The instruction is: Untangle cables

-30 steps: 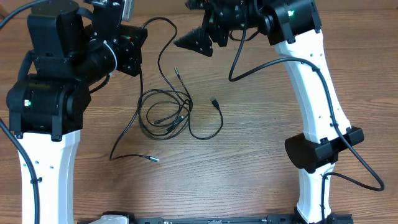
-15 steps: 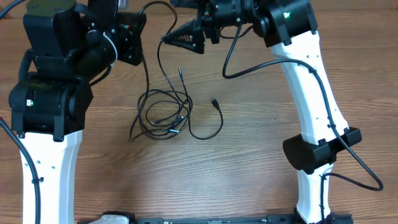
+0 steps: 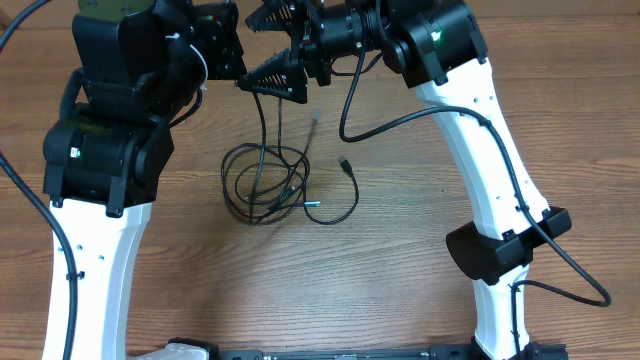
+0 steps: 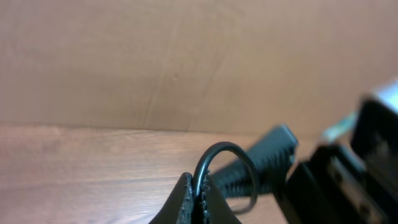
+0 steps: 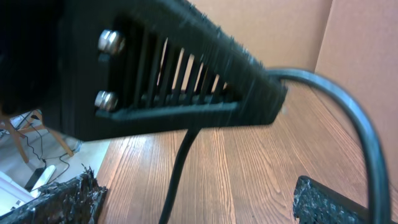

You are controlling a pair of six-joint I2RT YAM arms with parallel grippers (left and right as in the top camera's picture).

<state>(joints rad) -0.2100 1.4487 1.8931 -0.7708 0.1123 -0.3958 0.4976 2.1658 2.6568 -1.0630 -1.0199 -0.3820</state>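
Note:
The cables (image 3: 262, 183) lie as a coiled black clump on the wooden table, with plug ends at the right (image 3: 345, 163) and lower right (image 3: 315, 203). My left gripper (image 3: 228, 52) is shut on one cable strand (image 4: 217, 152), which loops out of the jaws (image 4: 199, 194) and hangs down to the clump. My right gripper (image 3: 244, 52) is open, its two fingers spread either side of the left gripper's tip. In the right wrist view the held strand (image 5: 180, 168) hangs between the open fingers (image 5: 193, 202), under the left gripper's finger (image 5: 180, 74).
The right arm's thick black wire (image 3: 400, 118) arcs over the table at the back right. Both white arm columns (image 3: 95, 260) (image 3: 500, 200) stand at the sides. Brown cardboard walls (image 4: 186, 56) close off the back.
The right gripper swung left and now straddles the left gripper's tip. The left gripper moved back and up with the strand. The loose end at the lower left was drawn into the clump.

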